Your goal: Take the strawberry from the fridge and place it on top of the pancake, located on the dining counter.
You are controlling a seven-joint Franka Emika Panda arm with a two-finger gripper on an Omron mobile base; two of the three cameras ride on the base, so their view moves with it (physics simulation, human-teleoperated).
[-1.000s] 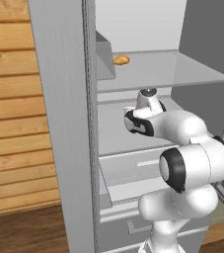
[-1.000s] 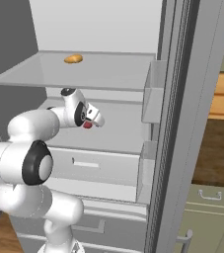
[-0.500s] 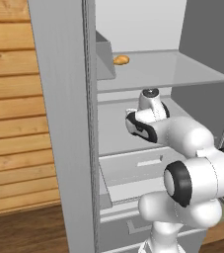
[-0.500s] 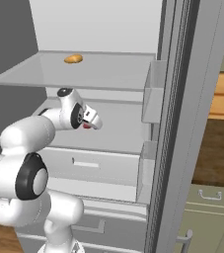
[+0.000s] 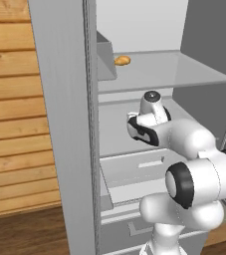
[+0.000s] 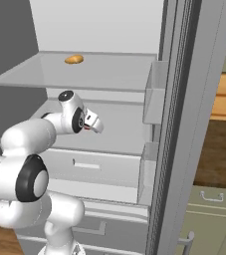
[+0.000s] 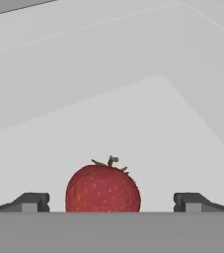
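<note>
One early stage only, by the look of things: fridge [image 5: 64, 124] standing open, arm reached inside under the upper shelf [image 6: 109, 74], nothing gripped yet. In the hand view, strawberry [image 7: 103, 189] at bottom centre, sitting on the pale fridge floor between the two dark fingertips [image 7: 32, 201], clear gaps on both sides. Gripper [image 7: 108, 202] spread wide, holding nothing. In the right base view, hand at centre left, pointing into the fridge. Orange-yellow lumpy food [image 5: 122, 60] on the upper shelf, upper centre of the left base view, well apart from the hand. Probably still to come: closing on the berry, lifting out, carrying to the pancake. No brands, labels or writing readable anywhere.
</note>
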